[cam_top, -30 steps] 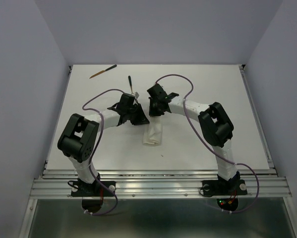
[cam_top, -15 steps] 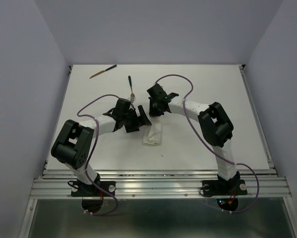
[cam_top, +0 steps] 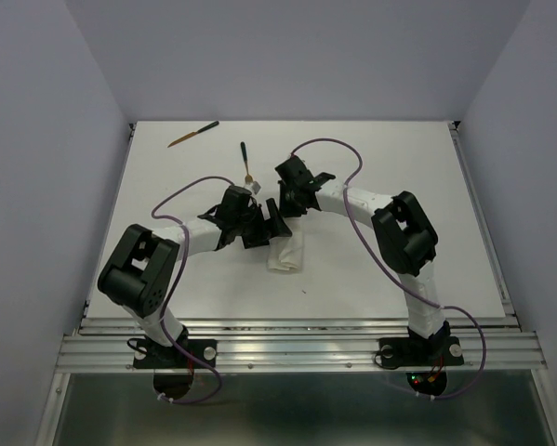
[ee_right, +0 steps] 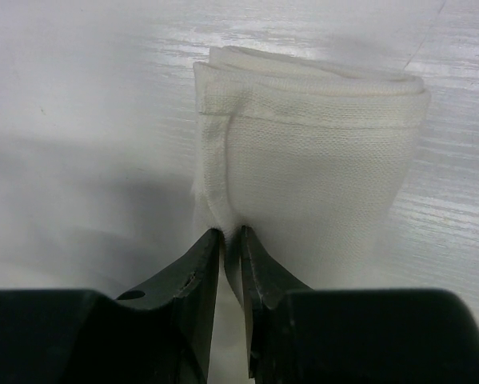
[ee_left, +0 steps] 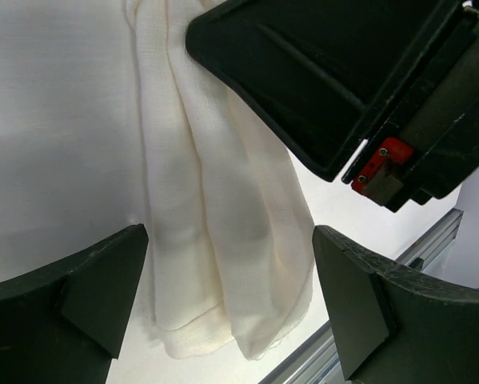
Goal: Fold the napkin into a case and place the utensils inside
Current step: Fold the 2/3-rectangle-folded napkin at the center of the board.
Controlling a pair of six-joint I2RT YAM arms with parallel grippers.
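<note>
Napkin (cam_top: 285, 251) lies mid table (cam_top: 399, 186) as a narrow roll, long axis near-to-far. Its far end is well past the R gripper (ee_right: 231, 240) tips & its near part sits between the L gripper (ee_left: 231, 280) fingers, which straddle it crosswise. L jaws are spread fully wide w/ nothing held; R jaws are almost closed, just a thin slit at the hem, can't tell if cloth is pinched. Utensils (cam_top: 245, 162) sit beyond it twd far-left, so L arm looks nearer for fetching them

Left gripper (ee_left: 227, 248) gapes wide, fingers on either side of the napkin (ee_left: 215, 200). Right gripper (ee_right: 231, 234) shows only a slit between its jaws partway along the napkin; whether it pinches the napkin is unclear. Both arms bend inward toward the napkin.
</note>
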